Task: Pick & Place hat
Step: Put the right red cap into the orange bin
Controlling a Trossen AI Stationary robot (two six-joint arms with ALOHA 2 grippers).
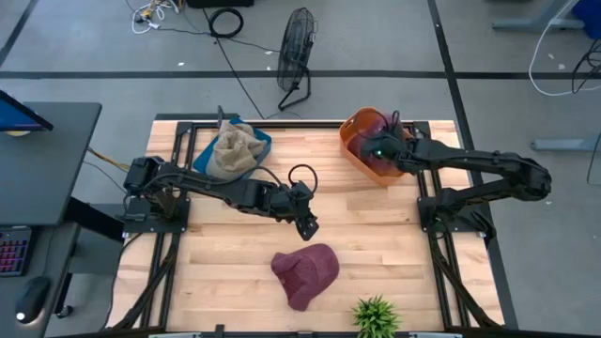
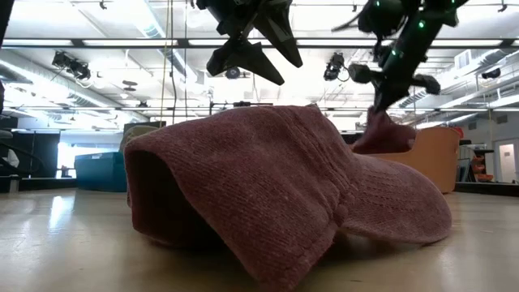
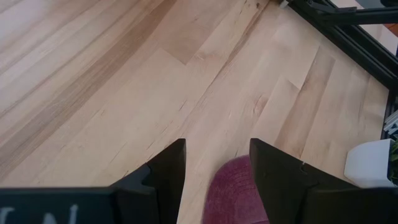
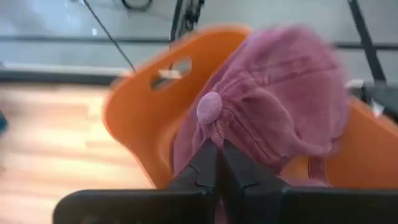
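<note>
Right gripper (image 4: 216, 163) pinches pink hat (image 4: 280, 99) above orange bin (image 1: 362, 150); left gripper (image 1: 308, 225) spread, maroon cap (image 1: 306, 272) just below-ahead.

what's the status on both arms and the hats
Left gripper open above maroon corduroy cap. Right gripper shut on pink cap over orange bin. Nothing blocking.

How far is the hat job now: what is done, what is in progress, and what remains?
Only the tan hat looks finished. In progress: the right gripper is shut on a pink hat over the orange bin. The left gripper is open above the table, near the maroon hat, which lies untouched. Left: release the pink one, then pick the maroon one. A blue bin holds a tan hat.
</note>
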